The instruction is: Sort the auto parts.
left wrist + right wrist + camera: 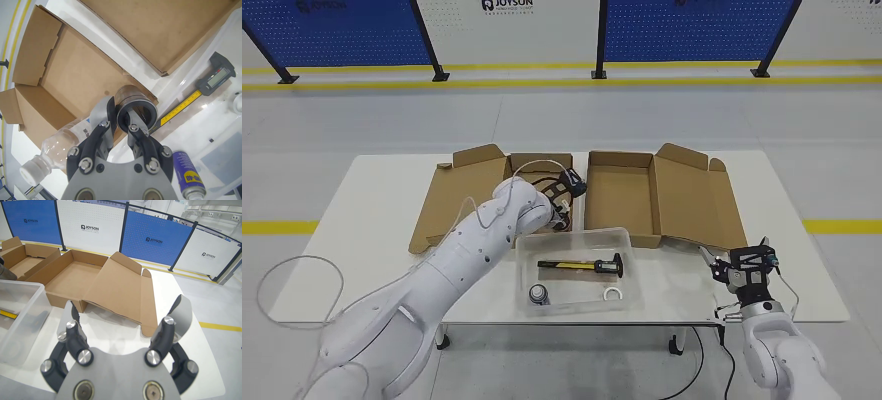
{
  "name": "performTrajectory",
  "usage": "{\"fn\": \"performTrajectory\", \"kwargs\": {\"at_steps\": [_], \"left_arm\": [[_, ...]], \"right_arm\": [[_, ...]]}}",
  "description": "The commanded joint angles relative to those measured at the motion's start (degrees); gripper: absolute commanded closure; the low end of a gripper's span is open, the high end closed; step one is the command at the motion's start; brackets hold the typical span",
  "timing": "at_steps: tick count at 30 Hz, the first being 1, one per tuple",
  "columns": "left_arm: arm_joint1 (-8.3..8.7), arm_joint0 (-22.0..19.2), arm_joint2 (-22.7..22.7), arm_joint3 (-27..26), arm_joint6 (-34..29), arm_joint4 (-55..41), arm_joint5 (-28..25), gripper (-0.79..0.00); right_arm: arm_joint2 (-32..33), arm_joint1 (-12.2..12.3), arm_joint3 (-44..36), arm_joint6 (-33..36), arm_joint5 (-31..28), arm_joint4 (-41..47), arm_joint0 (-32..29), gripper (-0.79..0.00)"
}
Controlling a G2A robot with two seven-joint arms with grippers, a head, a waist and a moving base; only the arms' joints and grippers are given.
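left gripper (121, 110) clamped on bearing (132, 98), one finger in its bore, over left box (75, 75) edge, near bin (572, 233) | right gripper (125, 300) spread wide, above table (179, 285) by right box (75, 275)

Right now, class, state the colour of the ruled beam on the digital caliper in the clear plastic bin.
Yellow, black-marked caliper beam; best in left wrist view.
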Motion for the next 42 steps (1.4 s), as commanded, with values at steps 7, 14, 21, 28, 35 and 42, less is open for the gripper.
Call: {"fn": "performTrajectory", "kwargs": {"at_steps": [7,14,21,28,35,42], "left_arm": [[-2.26,-1.1,1.1,4.3,0.4,-0.3,-1.0,0.0],[-4.18,-2.1,1.9,8.6,0.2,-0.1,-1.3,0.0],[-6.06,-3.0,2.6,12.4,1.2,0.4,-2.0,-0.148],[-7.46,-3.8,2.7,15.6,2.2,0.9,-2.0,-0.142],[-8.31,-4.6,2.1,16.7,3.3,1.7,-1.2,-0.785],[-7.61,-6.0,-0.1,13.7,4.4,3.8,0.7,-0.785]], "right_arm": [[0.0,0.0,0.0,0.0,0.0,0.0,0.0,-0.785],[0.0,0.0,0.0,0.0,0.0,0.0,0.0,-0.785],[0.0,0.0,0.0,0.0,0.0,0.0,0.0,-0.785],[0.0,0.0,0.0,0.0,0.0,0.0,0.0,-0.785],[0.0,0.0,0.0,0.0,0.0,0.0,0.0,-0.785],[0.0,0.0,0.0,0.0,0.0,0.0,0.0,-0.785]]}}
